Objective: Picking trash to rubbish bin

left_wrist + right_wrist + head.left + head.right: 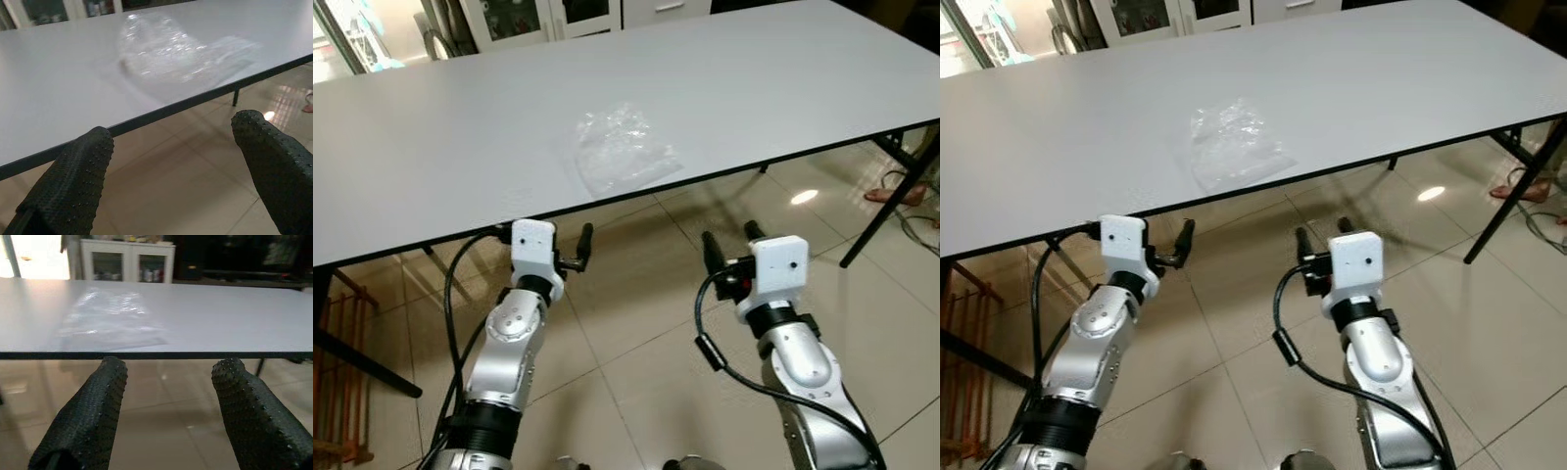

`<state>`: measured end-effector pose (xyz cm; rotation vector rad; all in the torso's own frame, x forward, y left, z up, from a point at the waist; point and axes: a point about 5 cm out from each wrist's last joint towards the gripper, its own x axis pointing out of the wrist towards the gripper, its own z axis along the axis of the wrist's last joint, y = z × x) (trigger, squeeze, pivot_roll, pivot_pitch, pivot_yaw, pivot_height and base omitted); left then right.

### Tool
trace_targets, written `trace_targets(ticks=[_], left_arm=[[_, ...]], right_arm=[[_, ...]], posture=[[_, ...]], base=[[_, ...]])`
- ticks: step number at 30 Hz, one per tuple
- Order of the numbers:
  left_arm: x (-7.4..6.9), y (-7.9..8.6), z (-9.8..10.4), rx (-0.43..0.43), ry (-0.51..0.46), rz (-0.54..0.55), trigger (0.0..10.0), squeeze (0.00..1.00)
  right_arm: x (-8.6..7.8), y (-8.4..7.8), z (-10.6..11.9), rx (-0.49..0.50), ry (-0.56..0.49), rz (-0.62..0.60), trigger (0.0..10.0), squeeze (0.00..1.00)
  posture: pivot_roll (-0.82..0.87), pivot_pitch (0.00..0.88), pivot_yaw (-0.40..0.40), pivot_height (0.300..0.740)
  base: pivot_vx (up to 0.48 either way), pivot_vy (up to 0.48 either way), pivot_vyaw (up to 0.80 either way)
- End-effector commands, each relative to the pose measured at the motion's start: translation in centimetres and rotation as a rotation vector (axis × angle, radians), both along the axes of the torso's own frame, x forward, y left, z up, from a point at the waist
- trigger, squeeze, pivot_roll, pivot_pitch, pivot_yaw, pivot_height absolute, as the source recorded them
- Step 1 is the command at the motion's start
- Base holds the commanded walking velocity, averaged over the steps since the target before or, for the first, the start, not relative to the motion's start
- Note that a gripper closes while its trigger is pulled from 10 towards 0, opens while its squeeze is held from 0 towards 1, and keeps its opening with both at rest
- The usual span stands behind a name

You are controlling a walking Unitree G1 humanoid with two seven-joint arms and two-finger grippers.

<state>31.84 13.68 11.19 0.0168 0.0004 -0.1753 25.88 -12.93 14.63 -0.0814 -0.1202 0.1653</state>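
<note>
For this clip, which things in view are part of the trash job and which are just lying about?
Part of the job:
- clear plastic bag, lying near the table's front edge
- left gripper, open, in front of the edge
- right gripper, open, in front of the edge

Just there:
- white table
- white cabinets behind it
- wooden rack on the floor

Home room, white table [431,147], tiled floor [636,323], glass-fronted cabinets [127,267]
</note>
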Motion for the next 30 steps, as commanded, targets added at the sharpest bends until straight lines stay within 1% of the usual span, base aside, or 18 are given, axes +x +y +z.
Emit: trace_targets(ticks=[1,8,14,15,18,30], left_arm=[[0.0,0.7,0.0,0.009,-0.001,0.017,10.0,0.00],[0.0,0.7,0.0,0.013,0.001,0.020,10.0,0.00],[0.2,0.6,0.1,0.018,-0.004,0.022,10.0,0.00],[0.3,0.5,0.3,0.013,-0.009,0.018,10.0,0.00],[0.3,0.4,0.4,0.013,-0.012,0.012,10.0,0.00],[0.3,0.3,0.4,0.015,-0.014,0.003,10.0,0.00]], right_arm=[[-0.2,0.5,0.0,0.000,-0.006,0.011,10.0,0.00],[-0.1,0.5,0.0,-0.002,-0.006,0.012,10.0,0.00],[0.0,0.2,0.6,-0.016,-0.032,-0.004,10.0,0.00],[0.1,0.1,1.0,-0.022,-0.052,-0.011,10.0,0.00],[0.1,0.2,1.3,-0.021,-0.062,-0.010,10.0,0.00],[0.0,0.3,1.1,-0.021,-0.055,-0.009,10.0,0.00]], posture=[[-0.09,0.099,0.074,0.740],[-0.09,0.099,0.074,0.740],[-0.09,0.099,0.074,0.740],[-0.09,0.099,0.074,0.740],[-0.10,0.101,0.074,0.740],[-0.10,0.101,0.074,0.740]], base=[[0.000,0.000,0.00],[0.000,0.000,0.00],[0.000,0.000,0.00],[0.259,0.000,0.00],[0.326,0.000,0.00],[0.477,0.000,0.00]])
